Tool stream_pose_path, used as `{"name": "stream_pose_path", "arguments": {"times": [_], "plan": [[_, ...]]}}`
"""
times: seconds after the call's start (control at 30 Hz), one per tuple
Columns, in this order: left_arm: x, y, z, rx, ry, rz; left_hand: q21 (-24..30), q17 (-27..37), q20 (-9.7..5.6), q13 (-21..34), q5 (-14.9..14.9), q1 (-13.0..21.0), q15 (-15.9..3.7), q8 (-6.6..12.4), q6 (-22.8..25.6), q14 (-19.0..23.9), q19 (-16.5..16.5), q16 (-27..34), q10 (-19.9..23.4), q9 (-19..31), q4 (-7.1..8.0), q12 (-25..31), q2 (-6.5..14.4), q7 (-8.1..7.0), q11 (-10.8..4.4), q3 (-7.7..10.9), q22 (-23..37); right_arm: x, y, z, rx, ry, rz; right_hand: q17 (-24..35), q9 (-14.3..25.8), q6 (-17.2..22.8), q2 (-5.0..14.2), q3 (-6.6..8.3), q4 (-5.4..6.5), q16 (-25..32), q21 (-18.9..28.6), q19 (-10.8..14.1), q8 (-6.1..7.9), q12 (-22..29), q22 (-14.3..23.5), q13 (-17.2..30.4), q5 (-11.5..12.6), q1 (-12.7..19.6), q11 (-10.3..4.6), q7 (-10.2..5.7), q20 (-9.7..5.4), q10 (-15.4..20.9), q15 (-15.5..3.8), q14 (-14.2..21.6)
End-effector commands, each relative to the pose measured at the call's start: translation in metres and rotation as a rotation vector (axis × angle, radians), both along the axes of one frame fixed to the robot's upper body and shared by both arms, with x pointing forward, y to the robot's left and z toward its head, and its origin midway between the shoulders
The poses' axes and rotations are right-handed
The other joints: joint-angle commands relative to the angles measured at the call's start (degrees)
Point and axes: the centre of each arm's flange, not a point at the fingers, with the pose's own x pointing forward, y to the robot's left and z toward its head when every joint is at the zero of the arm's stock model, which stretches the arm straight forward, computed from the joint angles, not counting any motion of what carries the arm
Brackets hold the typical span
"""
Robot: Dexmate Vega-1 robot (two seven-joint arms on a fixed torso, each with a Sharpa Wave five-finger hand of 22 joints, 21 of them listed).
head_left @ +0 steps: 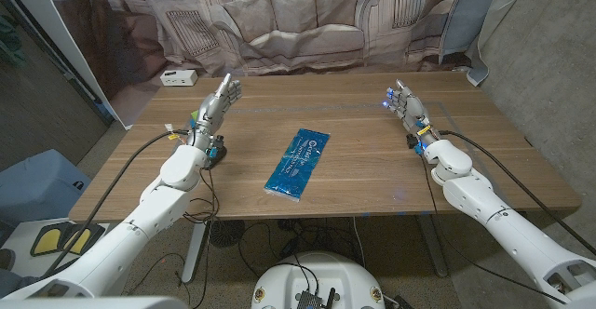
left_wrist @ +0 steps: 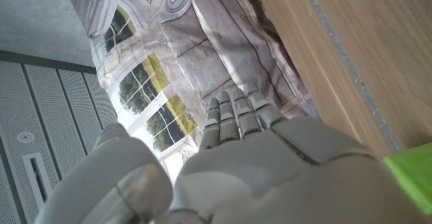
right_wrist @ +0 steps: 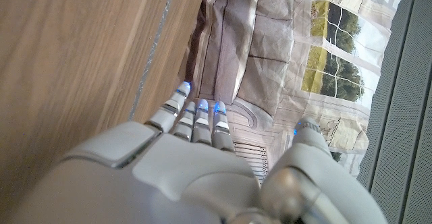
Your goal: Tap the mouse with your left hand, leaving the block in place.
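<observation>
My left hand (head_left: pixel 218 102) is held over the table's left side, fingers straight and apart, holding nothing. A green block (head_left: pixel 194 121) peeks out from behind its wrist; its corner also appears in the left wrist view as the green block (left_wrist: pixel 412 175) beside the hand (left_wrist: pixel 270 163). A small dark object with a blue part (head_left: pixel 215 153), possibly the mouse, lies just under the left wrist, mostly hidden. My right hand (head_left: pixel 404 105) stands on the right side, fingers up and apart, empty; its back is the right hand (right_wrist: pixel 196 163).
A blue plastic pack (head_left: pixel 296 165) lies slanted at the table's middle, near the front edge. A white box (head_left: pixel 177 76) sits at the back left corner. A printed curtain hangs behind the wooden table (head_left: pixel 354 104).
</observation>
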Motion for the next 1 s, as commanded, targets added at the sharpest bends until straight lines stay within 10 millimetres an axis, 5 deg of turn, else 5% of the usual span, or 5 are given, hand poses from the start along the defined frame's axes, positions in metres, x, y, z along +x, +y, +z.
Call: {"name": "stream_pose_path", "arguments": {"times": [0.03, 1.0], "plan": [[-0.011, 0.003, -0.006, 0.010, -0.031, 0.010, 0.35, 0.05, 0.15, 0.00, 0.07, 0.48, 0.13, 0.28, 0.82, 0.68, 1.06, 0.28, 0.72, 0.23, -0.41, 0.22, -0.01, 0.12, -0.04, 0.16, 0.12, -0.012, -0.005, -0.001, -0.008, -0.017, -0.022, 0.32, 0.19, 0.47, 0.36, -0.31, -0.03, 0.10, 0.27, 0.39, 0.33, 0.31, 0.16, 0.29, 0.16, 0.00, -0.02, -0.23, -0.08, 0.41, -0.02, 0.22], [-0.045, 0.040, -0.029, 0.053, -0.019, 0.094, 0.17, 0.08, 0.74, -0.07, 0.07, 1.06, 0.61, 0.07, 2.22, 2.36, 3.22, 0.00, 2.06, 0.28, -0.86, 0.17, 0.15, 0.70, 0.68, 0.11, 0.16, -0.035, -0.005, -0.014, 0.026, -0.041, -0.025, 0.41, 0.20, 1.16, 0.23, -0.57, -0.16, -0.19, -0.02, 0.46, 0.42, 0.13, 0.16, 0.37, 0.16, -0.04, -0.22, -0.10, -0.02, 0.76, -0.06, 0.20]]}}
